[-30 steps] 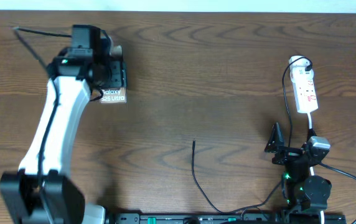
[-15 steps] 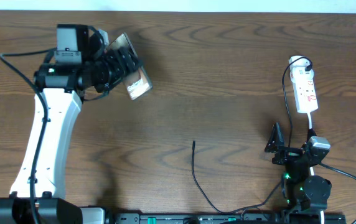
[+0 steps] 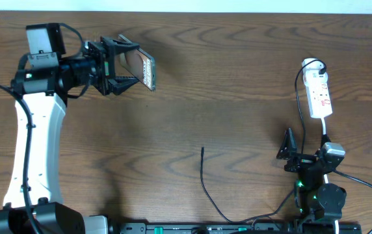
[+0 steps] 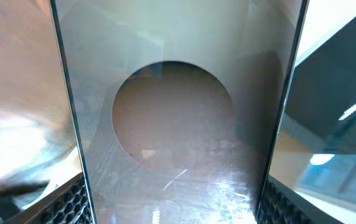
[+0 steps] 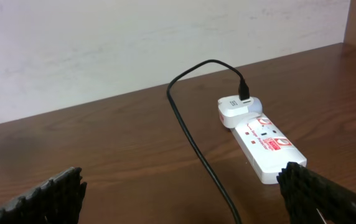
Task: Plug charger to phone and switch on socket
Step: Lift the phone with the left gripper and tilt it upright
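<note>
Now: step in hand is phone pickup, presenting it for plugging.
- Left pincer (image 3: 129, 65) at 10 o'clock clamps Galaxy phone (image 3: 147, 69) across its long edges. Phone steeply tilted, apparently off bench (image 3: 238, 78).
- Charger (image 3: 203, 170) plug tip lies loose near 6 o'clock, well apart from phone.
- Right pincer (image 3: 302, 151) spread wide, empty, at 4 o'clock, below socket (image 3: 320, 96) at 3 o'clock.
- Next, likely: right pincer takes plug tip; phone port turned toward it; fine alignment needed.
- Socket switch not yet pressed.

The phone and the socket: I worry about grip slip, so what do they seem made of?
Likely glass for the phone: its glossy face mirrors lights and shows fine scratches. Likely smooth moulded plastic for the socket: uniform white, soft sheen.
</note>
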Controlling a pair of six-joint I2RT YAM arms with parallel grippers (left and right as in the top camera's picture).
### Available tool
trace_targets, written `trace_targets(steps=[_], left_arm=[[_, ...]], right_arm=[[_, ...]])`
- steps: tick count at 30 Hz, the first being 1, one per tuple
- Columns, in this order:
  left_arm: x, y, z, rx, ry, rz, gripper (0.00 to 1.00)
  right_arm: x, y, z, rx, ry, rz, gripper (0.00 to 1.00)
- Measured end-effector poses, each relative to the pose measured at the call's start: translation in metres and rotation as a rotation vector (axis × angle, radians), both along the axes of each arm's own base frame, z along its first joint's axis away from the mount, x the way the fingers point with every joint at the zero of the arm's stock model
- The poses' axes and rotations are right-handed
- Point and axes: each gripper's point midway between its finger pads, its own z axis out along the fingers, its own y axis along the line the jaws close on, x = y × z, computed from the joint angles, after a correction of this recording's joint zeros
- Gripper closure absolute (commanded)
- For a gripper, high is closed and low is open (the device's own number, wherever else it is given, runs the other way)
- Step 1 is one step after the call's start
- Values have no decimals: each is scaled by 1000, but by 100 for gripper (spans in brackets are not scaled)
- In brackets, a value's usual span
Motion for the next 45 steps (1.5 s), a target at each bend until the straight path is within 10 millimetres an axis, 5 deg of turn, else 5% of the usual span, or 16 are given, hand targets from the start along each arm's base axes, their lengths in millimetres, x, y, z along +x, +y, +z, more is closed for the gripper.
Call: trace_targets(steps=[30, 39, 45], left_arm=[[-5, -2, 7, -98, 91, 8, 92], [-25, 32, -62, 224, 298, 157, 92], [-38, 59, -89, 415, 393, 238, 93]], right_arm=[[0, 0, 0, 0, 0, 0, 1], [0, 0, 1, 0, -3, 0, 1], [0, 5, 2, 4, -7, 29, 1]])
